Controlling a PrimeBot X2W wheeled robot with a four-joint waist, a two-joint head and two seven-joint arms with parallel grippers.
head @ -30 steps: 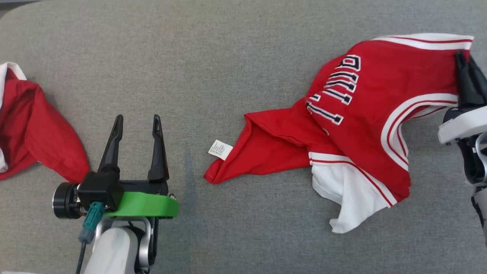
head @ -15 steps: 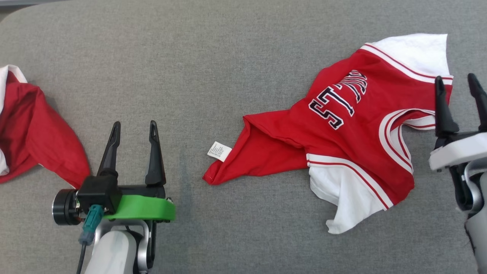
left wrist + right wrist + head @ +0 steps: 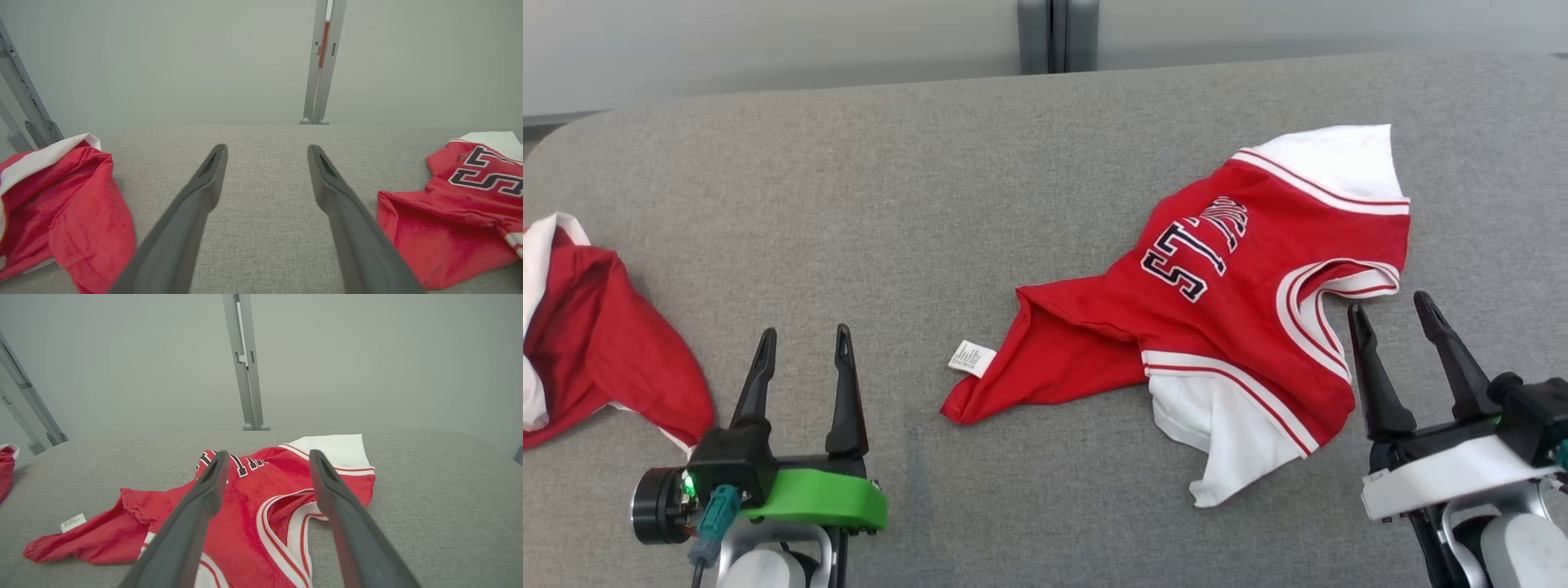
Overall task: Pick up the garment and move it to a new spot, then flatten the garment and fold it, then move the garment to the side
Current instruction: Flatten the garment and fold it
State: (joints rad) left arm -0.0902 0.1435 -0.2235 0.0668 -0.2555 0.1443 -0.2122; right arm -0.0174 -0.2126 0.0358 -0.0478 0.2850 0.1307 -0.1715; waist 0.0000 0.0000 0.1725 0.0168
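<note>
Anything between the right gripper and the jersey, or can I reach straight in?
Nothing visible. The open right gripper sits right beside the jersey, with just bare grey table between. The other red garment lies far off, by the left gripper.

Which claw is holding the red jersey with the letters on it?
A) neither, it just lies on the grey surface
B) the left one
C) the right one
A: the jersey lies loose on the grey surface, with the right gripper open beside it and the left gripper open well away.
</note>
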